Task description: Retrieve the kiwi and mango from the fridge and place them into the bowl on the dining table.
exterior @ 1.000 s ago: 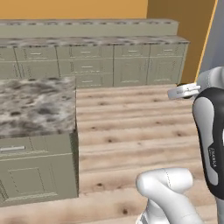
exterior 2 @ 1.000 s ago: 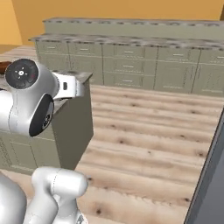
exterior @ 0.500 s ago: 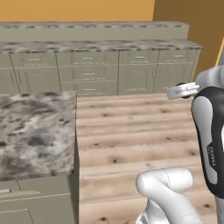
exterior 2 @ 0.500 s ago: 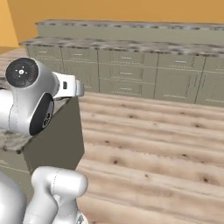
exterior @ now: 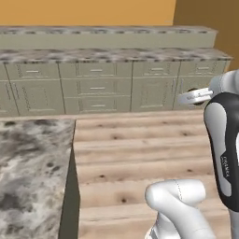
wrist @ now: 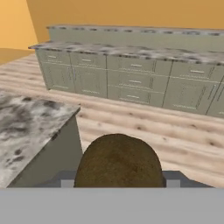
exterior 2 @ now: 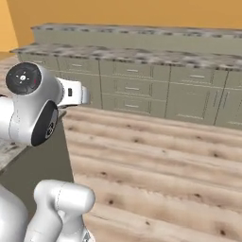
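Small grey lettering running lengthwise down the dark panel of the white robot arm (exterior: pixel 225 154) in the left base view, too blurred to read, no other text, labels, numbers or signs legible anywhere

Flat, even rendered light; faint shadows; no glare; coarse, soft-edged textures throughout.

A stone-topped counter (exterior: pixel 32 182) fills the lower left, its dark side facing the plank floor (exterior: pixel 140 149); beyond the floor a row of grey-green cabinets (exterior: pixel 98 88) runs under a mottled worktop (exterior: pixel 112 53), an orange wall (exterior: pixel 84 11) above; the arm (exterior: pixel 224 154) rises at right.
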{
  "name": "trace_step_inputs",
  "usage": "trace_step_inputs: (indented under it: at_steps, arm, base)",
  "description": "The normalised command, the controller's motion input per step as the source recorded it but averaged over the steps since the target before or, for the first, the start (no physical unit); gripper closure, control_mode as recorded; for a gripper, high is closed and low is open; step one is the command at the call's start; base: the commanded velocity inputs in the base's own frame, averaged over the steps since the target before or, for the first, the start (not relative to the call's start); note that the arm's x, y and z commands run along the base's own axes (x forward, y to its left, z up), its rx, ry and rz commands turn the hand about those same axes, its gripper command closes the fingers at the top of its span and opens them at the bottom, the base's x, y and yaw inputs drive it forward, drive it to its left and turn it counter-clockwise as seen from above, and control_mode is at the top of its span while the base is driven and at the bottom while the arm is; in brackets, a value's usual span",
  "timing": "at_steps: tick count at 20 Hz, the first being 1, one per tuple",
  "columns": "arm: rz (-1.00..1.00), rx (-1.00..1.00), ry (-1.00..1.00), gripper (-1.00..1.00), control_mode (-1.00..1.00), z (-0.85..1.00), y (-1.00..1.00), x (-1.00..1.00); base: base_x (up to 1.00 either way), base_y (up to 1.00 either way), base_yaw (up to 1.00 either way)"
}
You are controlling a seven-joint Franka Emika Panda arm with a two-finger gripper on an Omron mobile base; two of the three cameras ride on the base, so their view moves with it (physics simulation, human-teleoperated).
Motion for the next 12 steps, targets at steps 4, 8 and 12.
trace_step_inputs:
  at_steps: [4, 8, 12]
  arm:
    - [0.00, 0.00, 0.00, 1.00, 1.00, 0.00, 0.00, 0.00]
    - [0.00, 0.00, 0.00, 1.00, 1.00, 0.00, 0.00, 0.00]
    - [0.00, 0.00, 0.00, 1.00, 1.00, 0.00, 0.00, 0.00]
  base:
    - [1.00, -0.49, 0.34]
    - [1.00, -0.37, 0.48]
    - [1.00, -0.41, 0.48]
